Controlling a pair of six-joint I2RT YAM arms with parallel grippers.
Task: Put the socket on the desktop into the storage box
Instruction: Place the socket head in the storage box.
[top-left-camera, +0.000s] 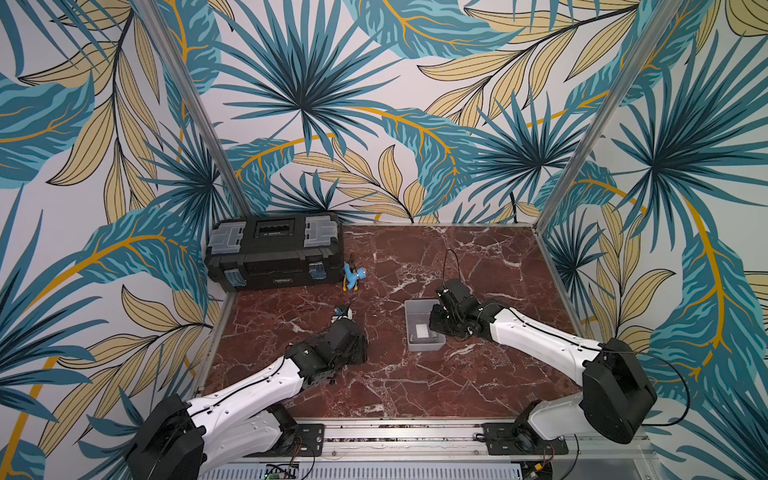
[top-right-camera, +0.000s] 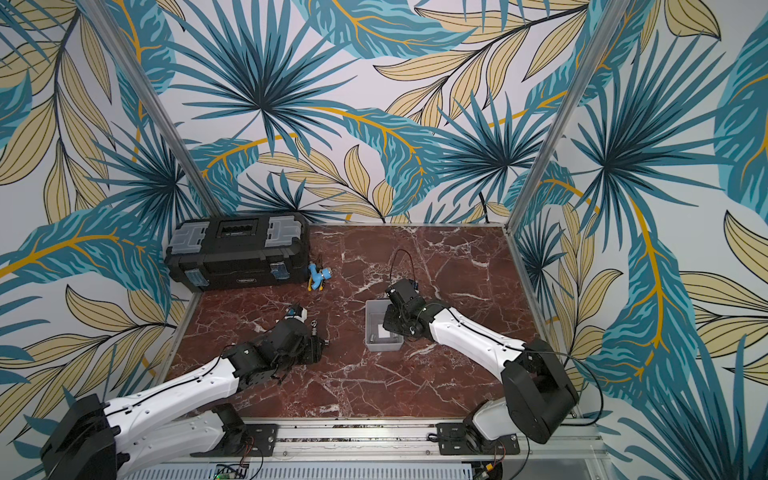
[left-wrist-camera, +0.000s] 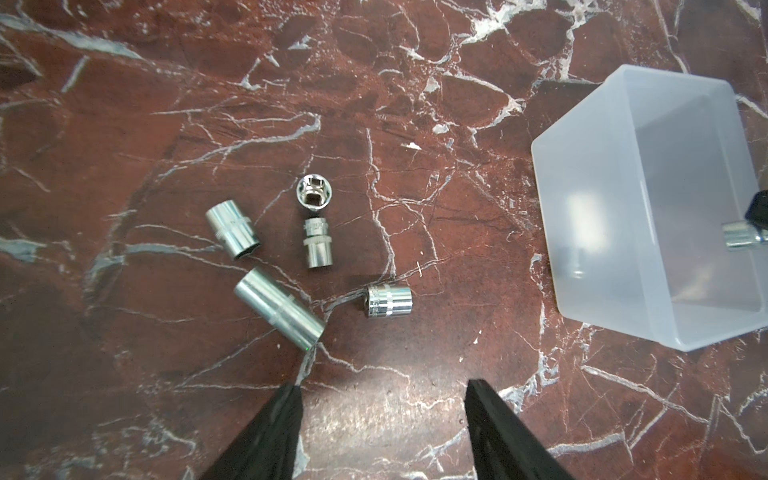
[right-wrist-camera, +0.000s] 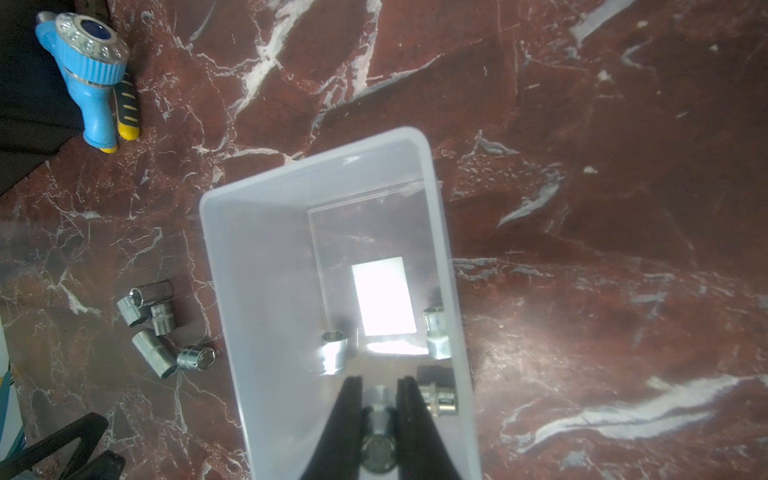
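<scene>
hovering over the storage box (top-left-camera: 426, 346), my right jaws were clamped shut on the held socket (right-wrist-camera: 379, 432), which hung above the open box with its hex end turned to the wrist camera. in both top views the box sat on the counter (top-left-camera: 478, 257), a little right of centre in the lower half of the frame (top-right-camera: 384, 345), with my right arm (top-left-camera: 536, 336) reaching in from the lower right. three sockets (right-wrist-camera: 335, 353) lay inside on the box floor, near the white label (right-wrist-camera: 384, 295).

my left jaws stood partly open with nothing between them, over bare counter. just ahead of the fingertips (left-wrist-camera: 282, 415) lay a cluster of five sockets (left-wrist-camera: 319, 247), close together on the marble and apart from the box wall. in a top view my left arm (top-right-camera: 187, 386) came in from the lower left, well apart from the box.

a black toolbox (top-left-camera: 274, 253) sat at the counter's far left corner, with a blue nozzle (top-left-camera: 353, 276) just beside its right end.
</scene>
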